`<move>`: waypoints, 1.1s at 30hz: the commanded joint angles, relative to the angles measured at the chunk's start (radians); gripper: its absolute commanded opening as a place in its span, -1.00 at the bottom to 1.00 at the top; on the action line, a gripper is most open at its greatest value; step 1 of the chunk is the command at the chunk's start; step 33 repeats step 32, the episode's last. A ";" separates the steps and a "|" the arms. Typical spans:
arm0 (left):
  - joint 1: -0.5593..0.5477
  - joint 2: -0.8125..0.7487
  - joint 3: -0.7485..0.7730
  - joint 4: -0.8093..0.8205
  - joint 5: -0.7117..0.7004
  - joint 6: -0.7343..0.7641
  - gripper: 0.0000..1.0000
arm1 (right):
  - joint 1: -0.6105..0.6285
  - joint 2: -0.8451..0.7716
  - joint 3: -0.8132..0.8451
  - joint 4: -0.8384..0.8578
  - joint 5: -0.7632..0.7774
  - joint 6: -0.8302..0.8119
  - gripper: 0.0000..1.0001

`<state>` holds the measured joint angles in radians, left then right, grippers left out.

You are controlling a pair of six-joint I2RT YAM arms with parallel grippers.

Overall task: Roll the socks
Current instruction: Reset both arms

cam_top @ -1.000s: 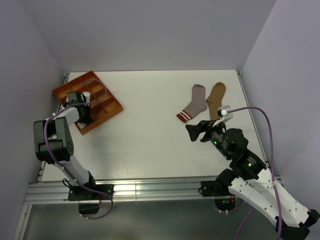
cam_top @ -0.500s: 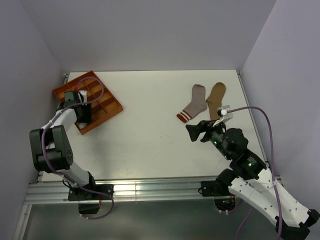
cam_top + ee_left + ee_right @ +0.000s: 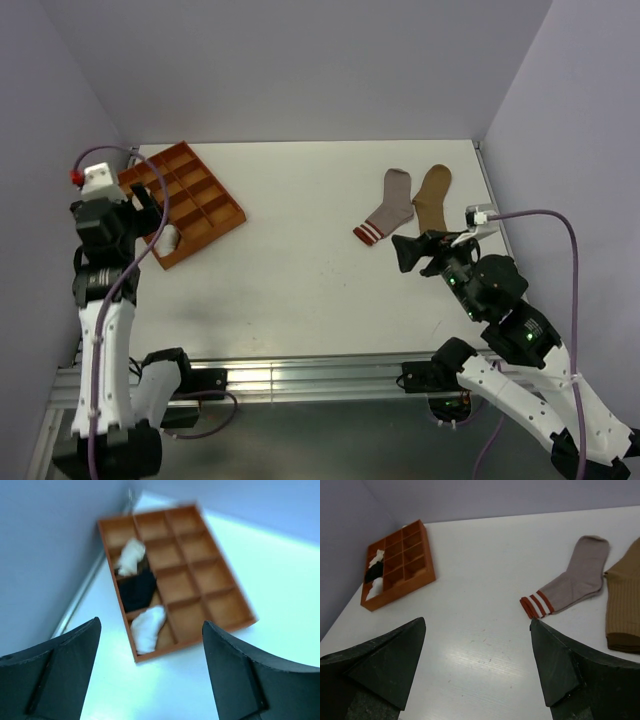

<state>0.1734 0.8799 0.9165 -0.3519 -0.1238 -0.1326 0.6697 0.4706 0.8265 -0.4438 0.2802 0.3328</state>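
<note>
two socks lie flat, grey sock [image 3: 388, 207] red-cuffed, tan sock [image 3: 433, 200] plain; both end effectors [image 3: 150, 630] [image 3: 477, 622] gape empty.

Orange tray [image 3: 206, 201] on white table [image 3: 300, 290]

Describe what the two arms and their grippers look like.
Both arms are built of white tubular links joined by black motor housings. The left arm carries a white box with a red tip at its wrist. The right arm shows small green lights. A purple cable loops along each. The left gripper and right gripper have matte black, wedge-shaped fingers.
</note>
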 commanded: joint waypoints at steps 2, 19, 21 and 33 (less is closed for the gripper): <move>-0.015 -0.169 0.109 -0.099 -0.086 -0.173 0.82 | -0.002 -0.052 0.085 -0.076 0.140 -0.040 0.85; -0.328 -0.432 0.391 -0.328 -0.577 -0.171 0.99 | -0.002 -0.325 0.049 -0.072 0.442 -0.110 0.88; -0.350 -0.449 0.372 -0.322 -0.593 -0.170 0.99 | -0.002 -0.339 0.045 -0.067 0.462 -0.127 0.88; -0.373 -0.478 0.325 -0.326 -0.651 -0.185 0.99 | -0.002 -0.325 0.046 -0.055 0.504 -0.175 0.89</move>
